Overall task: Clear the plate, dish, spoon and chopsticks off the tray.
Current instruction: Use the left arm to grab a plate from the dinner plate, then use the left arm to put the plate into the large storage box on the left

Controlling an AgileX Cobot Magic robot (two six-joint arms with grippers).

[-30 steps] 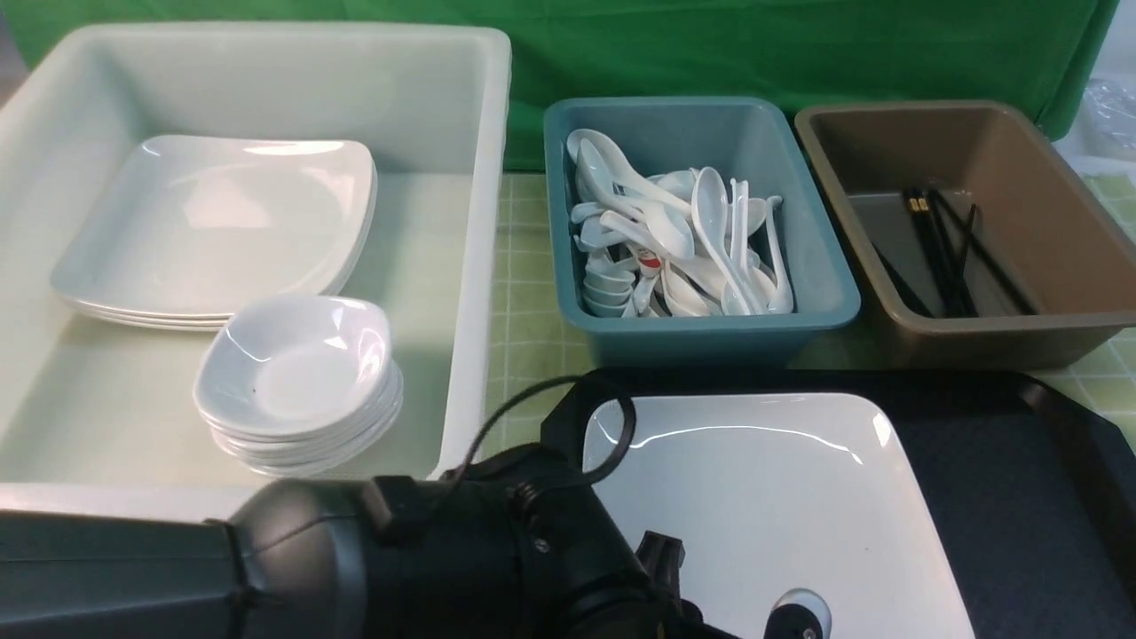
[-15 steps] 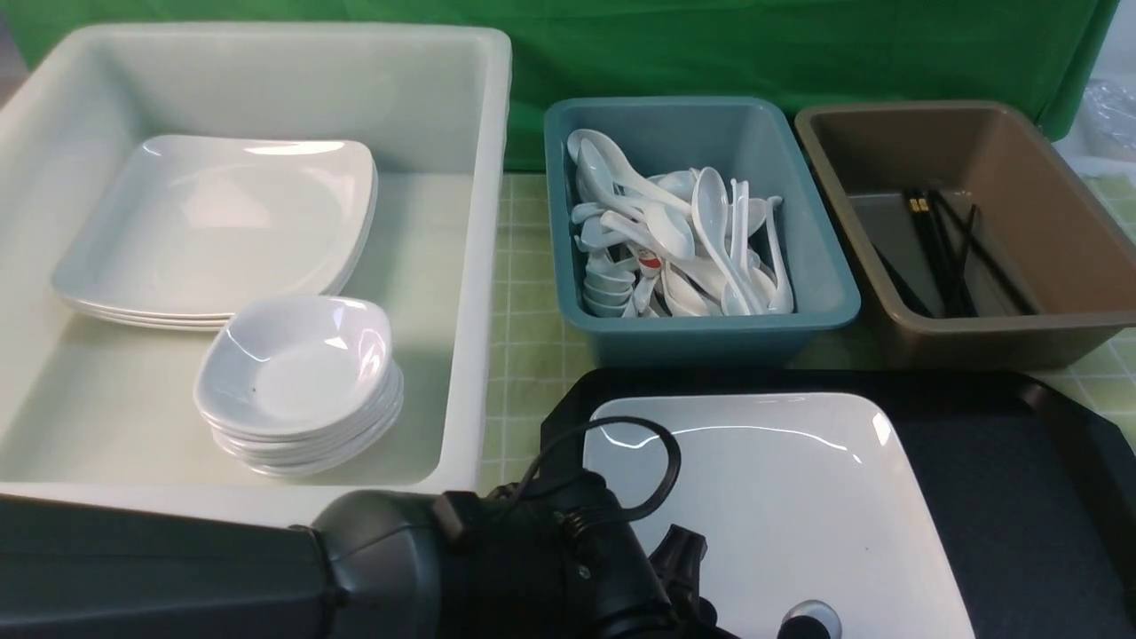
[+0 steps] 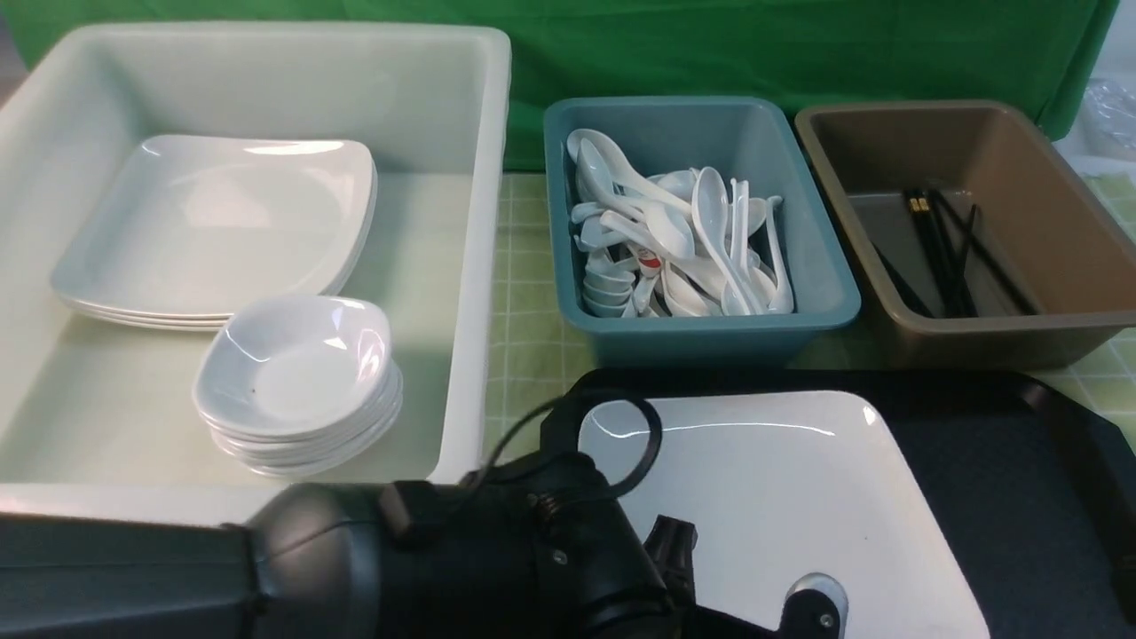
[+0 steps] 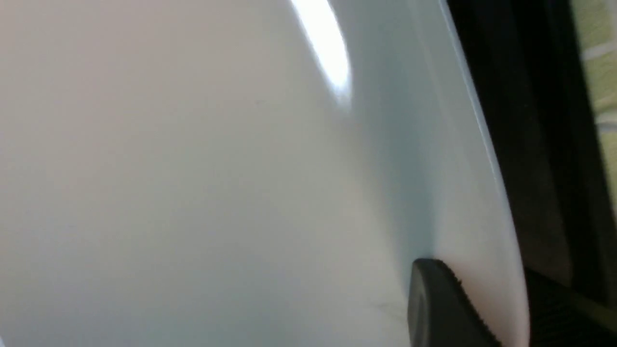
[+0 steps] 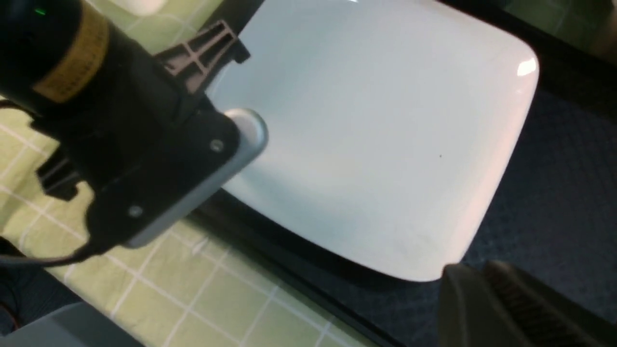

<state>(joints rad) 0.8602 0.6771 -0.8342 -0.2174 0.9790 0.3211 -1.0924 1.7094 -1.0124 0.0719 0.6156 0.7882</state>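
Note:
The large white plate (image 3: 772, 497) lies on the black tray (image 3: 1003, 497), toward its left end. My left gripper (image 4: 482, 282) is closing on the plate's rim, with one finger on top of the rim and the other under it. In the right wrist view the left gripper (image 5: 212, 58) is closing on the plate (image 5: 376, 135) at its edge, and a shadow shows under the plate's near side. My right gripper (image 5: 482, 284) hangs shut and empty over the tray (image 5: 554, 202), beside a plate corner. No dish, spoon or chopsticks show on the tray.
A deep white tub (image 3: 484, 222) at the left holds stacked large plates (image 3: 213, 222) and small dishes (image 3: 297, 373). Behind the tray stand a teal tub (image 3: 701, 333) with several white spoons (image 3: 674, 240) and a brown tub (image 3: 976, 342) with black chopsticks (image 3: 941, 248). Green checked cloth covers the table.
The left gripper is closing onto the plate's rim. The left arm moved right, then drew back a little, and the plate has shifted slightly with it.

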